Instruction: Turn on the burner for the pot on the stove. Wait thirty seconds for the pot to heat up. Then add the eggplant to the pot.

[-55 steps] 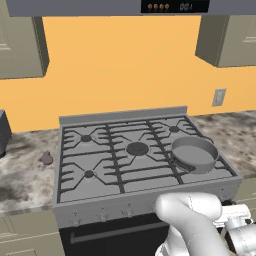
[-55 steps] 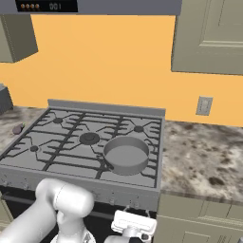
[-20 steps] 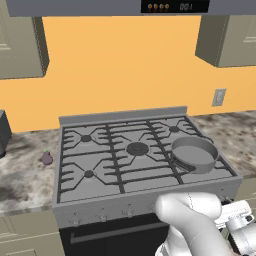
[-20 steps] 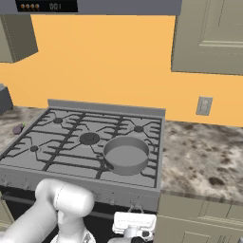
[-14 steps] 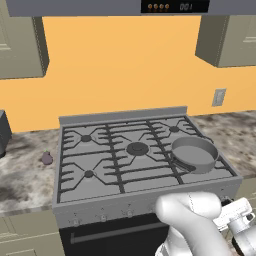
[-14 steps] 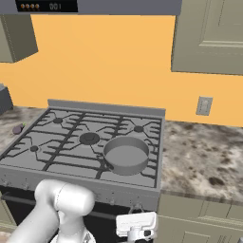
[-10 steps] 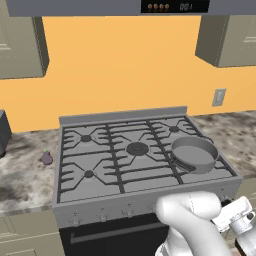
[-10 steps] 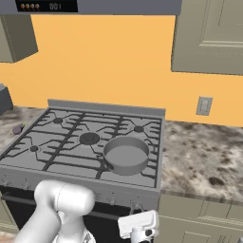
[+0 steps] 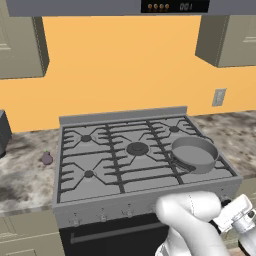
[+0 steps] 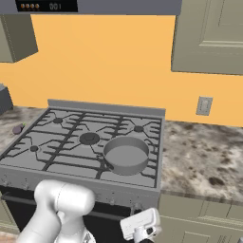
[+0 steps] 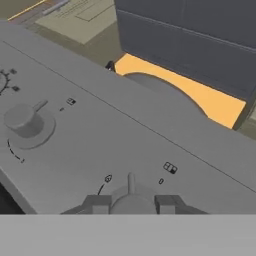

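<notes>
From the hand view: fingers (image 11: 131,204) closed around a front knob (image 11: 131,200). From the base views: pot (image 9: 194,154) on stove (image 9: 120,192) front right; eggplant (image 9: 47,158) on left worktop (image 9: 20,182).

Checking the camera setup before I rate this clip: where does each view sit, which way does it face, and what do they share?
Left base view: behind the arm's left, facing down on the stove; white arm lower right.
Right base view: behind its right, same stove; arm lower left, hand low.
Hand view: on the hand, facing the knob panel; a knob sits between its fingers.
Shared by all: the stove; by the base views: the pot on the right front burner and the eggplant on the left counter.
</notes>
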You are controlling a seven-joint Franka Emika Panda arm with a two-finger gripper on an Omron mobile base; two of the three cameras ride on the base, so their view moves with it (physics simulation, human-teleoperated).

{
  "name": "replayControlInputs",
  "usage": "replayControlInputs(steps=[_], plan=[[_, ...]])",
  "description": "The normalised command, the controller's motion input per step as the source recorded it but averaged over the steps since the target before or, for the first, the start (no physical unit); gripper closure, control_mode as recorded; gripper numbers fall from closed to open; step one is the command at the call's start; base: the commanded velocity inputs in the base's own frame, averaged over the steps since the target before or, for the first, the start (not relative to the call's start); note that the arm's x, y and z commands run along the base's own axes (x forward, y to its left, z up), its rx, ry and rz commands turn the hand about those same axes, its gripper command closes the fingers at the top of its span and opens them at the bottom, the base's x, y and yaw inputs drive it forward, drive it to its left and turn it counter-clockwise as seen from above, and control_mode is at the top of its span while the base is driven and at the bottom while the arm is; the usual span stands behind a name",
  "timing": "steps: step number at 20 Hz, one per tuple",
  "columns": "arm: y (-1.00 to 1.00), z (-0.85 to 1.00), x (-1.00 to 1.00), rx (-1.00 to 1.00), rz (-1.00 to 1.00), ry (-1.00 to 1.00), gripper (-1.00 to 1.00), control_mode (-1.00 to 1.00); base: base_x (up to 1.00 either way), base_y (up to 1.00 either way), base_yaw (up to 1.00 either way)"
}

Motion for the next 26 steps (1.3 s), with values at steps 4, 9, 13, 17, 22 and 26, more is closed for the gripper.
replayControlInputs(steps=[4, 9, 13, 17, 22, 26], plan=[[0.00, 0.21, -0.79, -0.32, 0.18, -0.20, 1.00, -1.00, 0.00, 0.00, 0.00], [0.00, 0.30, -0.99, -0.40, 0.13, -0.25, 1.00, -1.00, 0.00, 0.00, 0.00], [0.00, 0.30, -0.90, -0.43, 0.17, -0.22, 1.00, -1.00, 0.00, 0.00, 0.00], [-0.31, 0.42, -0.83, -0.23, 0.17, -0.12, 1.00, -1.00, 0.00, 0.00, 0.00], [-0.65, 0.24, -0.99, 0.07, -0.03, 0.00, 1.00, -1.00, 0.00, 0.00, 0.00], [-0.60, 0.62, -0.87, 0.12, -0.09, 0.00, 1.00, -1.00, 0.00, 0.00, 0.00]])
